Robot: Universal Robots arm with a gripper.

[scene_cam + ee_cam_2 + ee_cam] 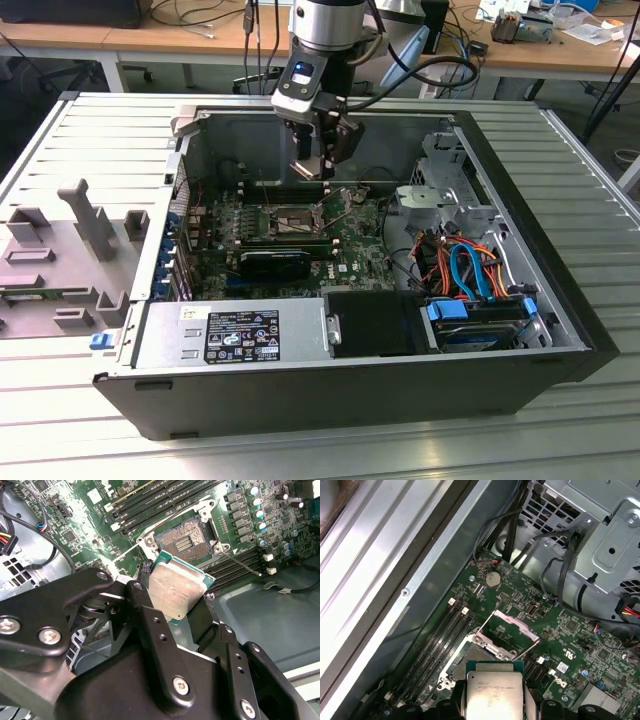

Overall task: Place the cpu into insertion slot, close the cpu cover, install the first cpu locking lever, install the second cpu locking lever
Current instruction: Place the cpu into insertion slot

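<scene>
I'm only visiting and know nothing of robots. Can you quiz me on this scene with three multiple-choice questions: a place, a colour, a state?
1. Where is the cpu? A lying on the board; B held in the gripper; C outside the case.
2. What colour is the board? A red; B white; C green.
3. How is the cover? A raised; B shut; C missing.
Answers: B, the gripper clamps its edges above the board; C, green shows between the parts; A, the frame stands tilted beside the bare slot.

The cpu [176, 591] shows a dull silver-grey top with a teal-green edge. Insertion slot [186, 539]: brownish contact field, silvery rim. Motherboard [360, 255]: green. Fingers [150, 625]: black. Cables [458, 272]: orange, blue. Tabletop [100, 130]: pale grey, ribbed.
</scene>
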